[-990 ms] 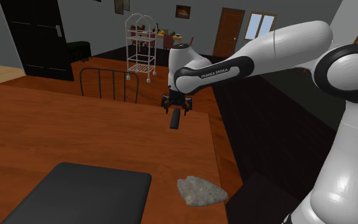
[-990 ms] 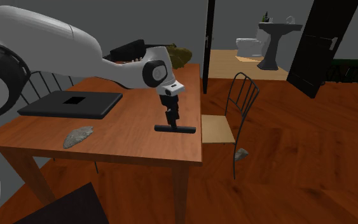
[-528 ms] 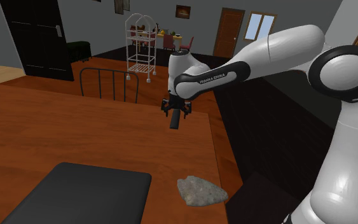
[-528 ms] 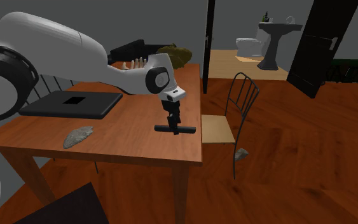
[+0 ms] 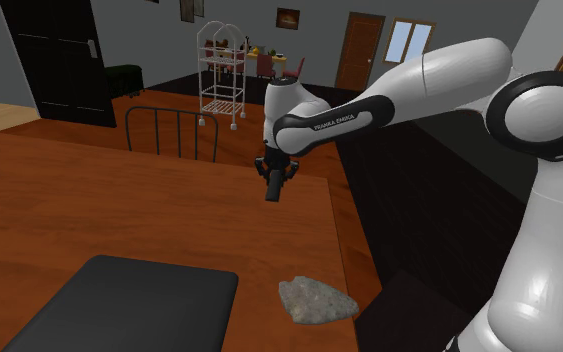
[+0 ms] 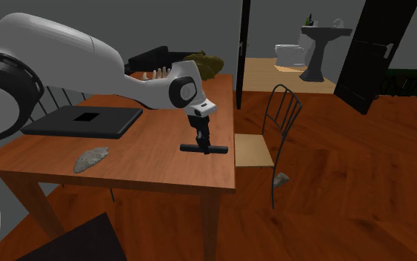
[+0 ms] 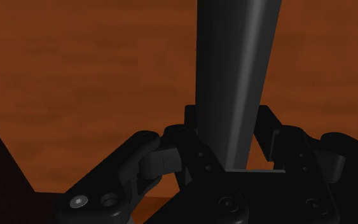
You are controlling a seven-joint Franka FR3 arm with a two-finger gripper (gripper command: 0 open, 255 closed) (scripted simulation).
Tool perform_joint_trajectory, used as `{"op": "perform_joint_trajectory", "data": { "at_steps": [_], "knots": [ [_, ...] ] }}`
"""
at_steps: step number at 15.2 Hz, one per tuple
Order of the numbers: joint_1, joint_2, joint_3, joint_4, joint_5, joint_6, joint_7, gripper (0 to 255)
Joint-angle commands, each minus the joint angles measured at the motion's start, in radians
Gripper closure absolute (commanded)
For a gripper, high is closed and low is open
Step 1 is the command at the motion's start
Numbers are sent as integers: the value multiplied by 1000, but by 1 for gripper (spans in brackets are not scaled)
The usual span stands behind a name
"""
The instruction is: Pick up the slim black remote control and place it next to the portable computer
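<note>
Currently the slim black remote control (image 6: 204, 149) lies flat and level on the desk (image 6: 155, 167), close to the edge where a wire-backed chair (image 6: 275, 122) stands. It runs at right angles to that edge.

Pincer (image 6: 203, 143): comes straight down on the remote's middle, jaws drawn in narrow and pressed to its long sides, so the remote is clasped. In the wrist view the remote's dark body runs up and away from between the jaws, over red-brown wood grain. Whether the remote touches the desk or sits a hair above it, cannot tell.

Counts:
- one remote control
- one portable computer (image 6: 84, 121), a dark flat slab, lid closed, well apart from the remote toward the second exterior view's left
- two grey stones: one (image 6: 91, 158) on the desk just beside the computer, nearer the desk's front edge in that view; the other (image 6: 281, 179) on the wooden floor under the chair
- one white arm, reaching across the desk from the computer's side

Containers:
- a white wire rack (image 5: 221, 75) stands on the floor beyond the desk in the shoulder view, with small coloured items on a table behind it, too small to name
- a pedestal basin (image 6: 319, 44) stands in the lit room beyond the doorway in the second exterior view, contents not readable
</note>
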Motion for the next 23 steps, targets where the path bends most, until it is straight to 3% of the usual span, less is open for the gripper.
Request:
{"op": "perform_joint_trajectory", "data": {
  "at_steps": [1, 6, 23],
  "knots": [
    [-1, 3, -2, -6, 0, -5, 0, 255],
    [-2, 4, -2, -5, 0, -5, -1, 255],
    [-3, -55, 11, 146, 51, -204, -65, 255]
  ]
}}
